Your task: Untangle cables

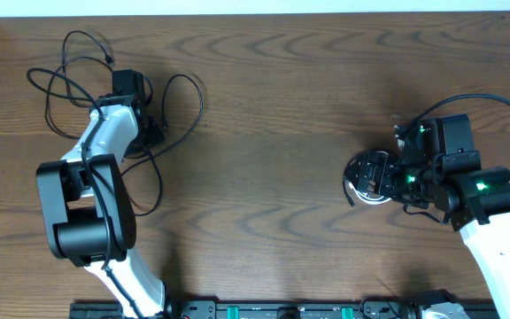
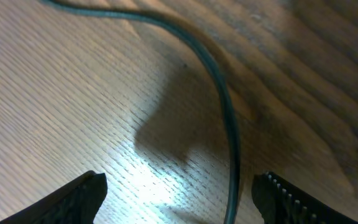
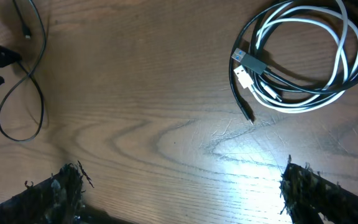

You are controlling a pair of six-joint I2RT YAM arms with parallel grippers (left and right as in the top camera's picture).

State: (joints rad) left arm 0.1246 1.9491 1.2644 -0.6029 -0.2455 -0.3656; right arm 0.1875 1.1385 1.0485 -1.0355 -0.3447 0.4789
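Cable [image 2: 219, 81], black, looks light and limp, lying on desk [image 2: 73, 93] inside the wide-open left end effector [image 2: 180, 186]. Black-and-white coil [image 3: 300, 102] sits ahead of the right end effector [image 3: 182, 174], also wide; pinch near a plug [image 3: 250, 60].

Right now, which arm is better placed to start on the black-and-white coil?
Right. The right gripper is open with the coil close ahead. The left gripper is across the table, open and straddling a loose black cable.
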